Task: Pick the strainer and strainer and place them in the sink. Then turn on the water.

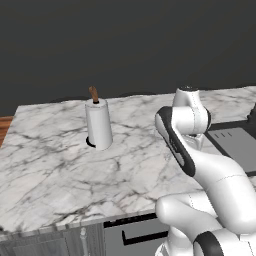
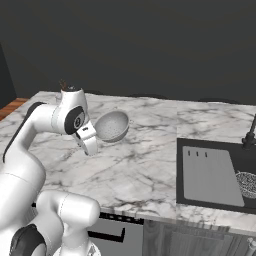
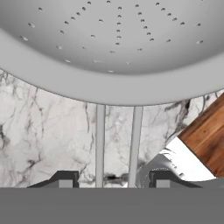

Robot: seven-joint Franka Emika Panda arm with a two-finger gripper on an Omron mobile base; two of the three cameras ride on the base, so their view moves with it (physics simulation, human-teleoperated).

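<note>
From the left base camera, you see the white arm rising from the lower right over a grey-veined marble bench [image 1: 55, 165]. A white paper towel roll [image 1: 98, 123] stands upright on a dark base toward the back of the bench, with a brown stub poking from its top. At the right edge, the grey ridged drainboard [image 1: 240, 145] of the sink is cut off by the frame. The arm's own links hide the pincer from this side.

From the right base camera, the arm reaches forward from the lower left. The pincer [image 2: 91, 142] sits at the rim end of a silvery strainer [image 2: 112, 125], a round bowl held tilted above the bench, well left of the sink [image 2: 187, 200]. The handle is too thin to make out here. Inside the black basin, at the right edge, a second strainer [image 2: 246, 183] is partly cut off. Only the lower part of the black tap [image 2: 248, 138] shows.

From the hand camera, the strainer's perforated bowl [image 3: 113, 43] spreads across the top, its far rim out of frame. Two thin handle wires [image 3: 99, 144] run down between the dark fingertips [image 3: 65, 179]. The tips stand apart on either side of the wires, and you cannot tell whether they press them. A brown wood surface [image 3: 208, 135] shows at the right. No writing or labels are readable anywhere.
</note>
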